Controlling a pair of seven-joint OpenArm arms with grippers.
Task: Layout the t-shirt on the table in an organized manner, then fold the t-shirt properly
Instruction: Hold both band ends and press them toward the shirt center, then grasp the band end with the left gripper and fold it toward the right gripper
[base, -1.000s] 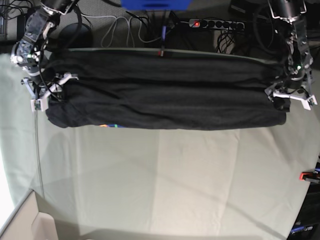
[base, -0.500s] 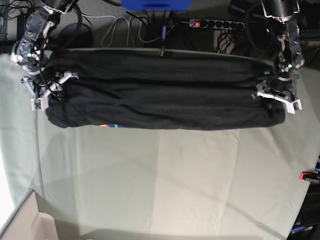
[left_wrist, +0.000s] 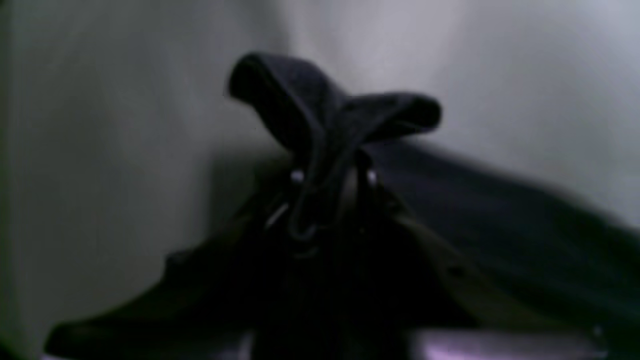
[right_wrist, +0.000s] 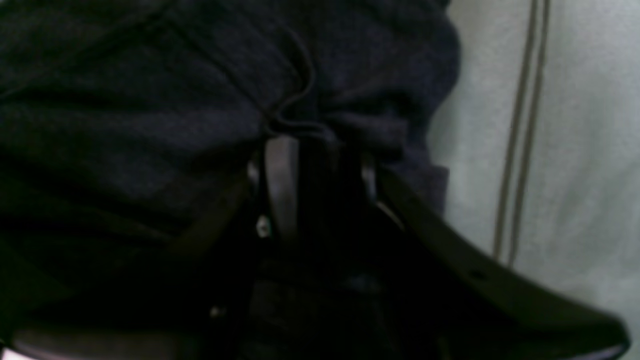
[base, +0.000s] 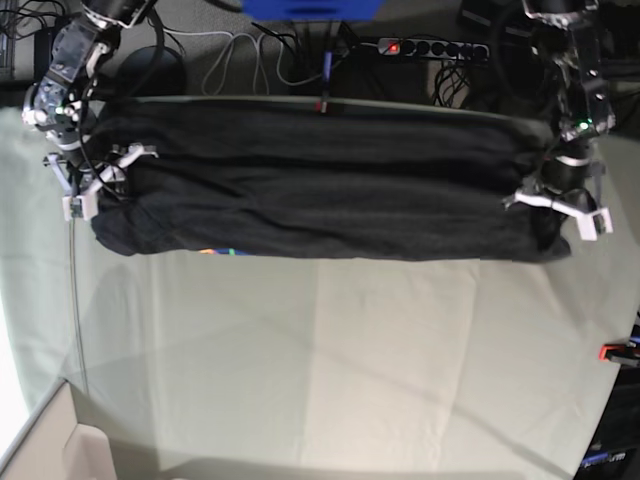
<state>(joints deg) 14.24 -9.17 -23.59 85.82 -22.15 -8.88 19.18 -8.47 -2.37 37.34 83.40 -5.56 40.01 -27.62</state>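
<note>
The t-shirt was clamped at opposite ends by the left end effector and right end effector on the bench.

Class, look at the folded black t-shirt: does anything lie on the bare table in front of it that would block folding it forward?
Nothing visible does. The table in front of the t-shirt is bare cloth; only a red clamp sits at its edge, off to the side.

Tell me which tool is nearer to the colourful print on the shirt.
The right tool. It grips the shirt end close to the print, which peeks out at the front edge. The left tool pinches the opposite end, far across the table.
</note>
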